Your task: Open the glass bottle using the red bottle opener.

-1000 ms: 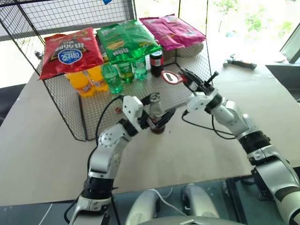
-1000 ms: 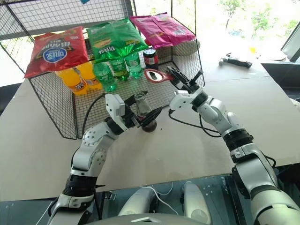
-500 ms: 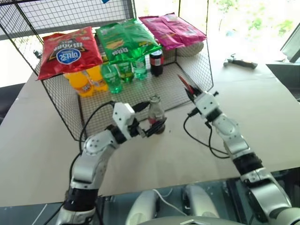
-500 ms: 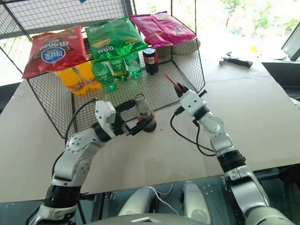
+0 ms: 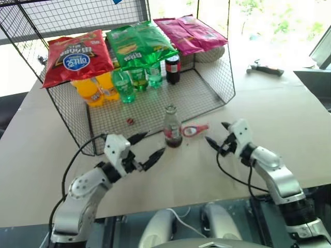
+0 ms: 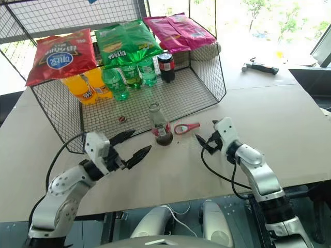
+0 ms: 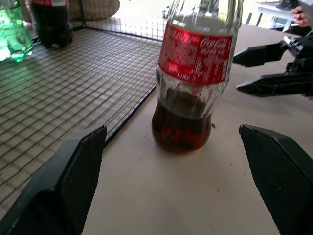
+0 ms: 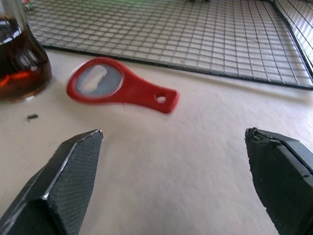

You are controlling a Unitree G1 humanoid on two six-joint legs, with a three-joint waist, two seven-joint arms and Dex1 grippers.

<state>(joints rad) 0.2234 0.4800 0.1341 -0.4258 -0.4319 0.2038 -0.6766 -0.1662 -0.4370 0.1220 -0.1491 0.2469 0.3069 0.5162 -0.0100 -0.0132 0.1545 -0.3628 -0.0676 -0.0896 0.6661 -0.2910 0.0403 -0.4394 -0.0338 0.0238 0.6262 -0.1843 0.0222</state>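
Upright on the bench point(image 5: 46, 155), the glass bottle point(image 5: 172, 127) stood just off the front edge of the wire rack's mesh floor point(image 5: 155, 103), dark red liquid in its lower part and a red label around its middle; its mouth looked uncapped. Just beside it, on my right, the red bottle opener point(image 5: 194, 129) lay flat on the bench, ring head toward the bottle and handle pointing away, not touching the glass as far as I could tell. A small red cap point(image 5: 130, 121) sat on the mesh to the bottle's left. My right end effector point(image 5: 217, 133) hovered near the opener's handle end with its fingers spread wide, grasping nothing; my right wrist view showed the opener lying free between and beyond the two fingertips. My left end effector point(image 5: 146, 146) was on the other side of the bottle, low over the bench, also released and empty, its fingers aimed at the bottle. Farther back in the rack stood green bottles point(image 5: 137, 78), orange bottles point(image 5: 95, 89) and a dark bottle point(image 5: 172, 69), with snack bags point(image 5: 129, 44) resting on top.
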